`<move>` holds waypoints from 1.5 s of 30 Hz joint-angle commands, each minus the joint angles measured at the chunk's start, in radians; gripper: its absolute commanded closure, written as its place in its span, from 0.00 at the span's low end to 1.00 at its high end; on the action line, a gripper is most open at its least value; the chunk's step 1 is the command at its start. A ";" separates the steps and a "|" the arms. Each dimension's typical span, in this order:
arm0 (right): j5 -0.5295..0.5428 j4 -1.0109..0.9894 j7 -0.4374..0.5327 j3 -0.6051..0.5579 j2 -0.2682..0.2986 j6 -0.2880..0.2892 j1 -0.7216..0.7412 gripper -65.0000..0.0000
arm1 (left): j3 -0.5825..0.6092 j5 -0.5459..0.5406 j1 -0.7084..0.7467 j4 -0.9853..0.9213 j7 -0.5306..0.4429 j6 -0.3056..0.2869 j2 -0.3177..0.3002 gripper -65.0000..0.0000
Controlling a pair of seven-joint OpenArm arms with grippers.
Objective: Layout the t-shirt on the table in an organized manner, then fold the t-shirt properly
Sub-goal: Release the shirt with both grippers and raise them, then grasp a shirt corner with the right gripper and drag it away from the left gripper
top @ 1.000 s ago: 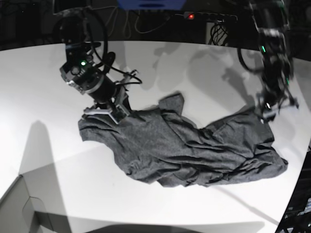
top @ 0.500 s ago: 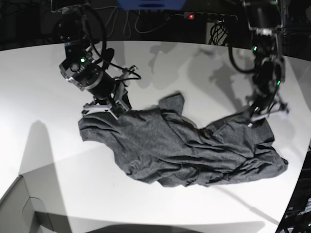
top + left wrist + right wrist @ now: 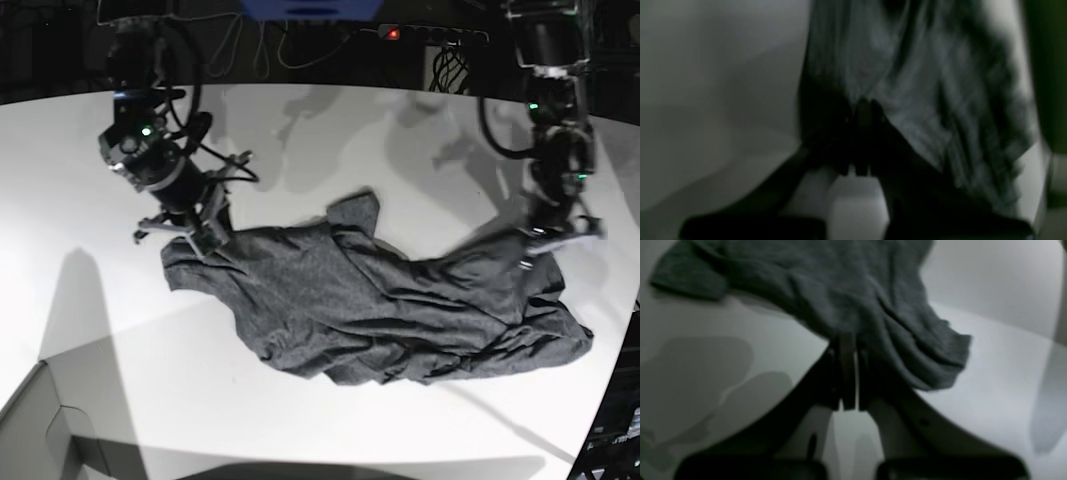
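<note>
Only the left gripper is pinched onto the t-shirt (image 3: 380, 310): right gripper (image 3: 200, 240) shut and empty at 9 o'clock, left gripper (image 3: 535, 245) at 3 o'clock.

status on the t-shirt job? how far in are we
Early. Done: nothing folded; the t-shirt lies crumpled in a wrinkled heap on the table. In hand: the right gripper is shut and empty over the base view's left end, the left gripper is shut on its edge at the right end, seemingly to spread it out. Left: flattening the shirt, straightening the sleeves, then every fold.
</note>
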 commanded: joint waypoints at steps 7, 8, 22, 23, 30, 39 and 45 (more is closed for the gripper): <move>0.014 -0.092 0.022 -0.004 -0.003 0.002 0.069 1.00 | -0.173 -0.044 0.049 0.314 0.038 -0.012 -0.014 1.00; 0.014 -0.111 0.023 -0.004 -0.003 0.002 0.069 1.00 | -0.202 -0.075 0.052 0.344 0.067 -0.012 -0.015 1.00; 0.013 -0.154 0.022 0.001 -0.033 0.002 0.155 1.00 | -0.385 -0.257 0.252 0.235 0.191 -0.014 -0.058 1.00; 0.013 -0.155 0.017 0.001 -0.033 0.002 0.161 1.00 | -0.389 -0.257 0.256 0.228 0.193 -0.014 -0.057 1.00; 0.013 -0.157 0.016 -0.004 -0.030 0.002 0.177 1.00 | -0.412 -0.257 0.284 0.221 0.229 -0.015 -0.058 1.00; 0.013 -0.238 0.020 -0.006 -0.029 0.002 0.229 0.80 | -0.497 -0.257 0.275 0.221 0.346 -0.015 -0.049 1.00; 0.014 -0.244 0.011 -0.006 -0.067 0.002 0.310 0.72 | -0.495 -0.253 0.282 0.205 0.348 -0.015 -0.054 1.00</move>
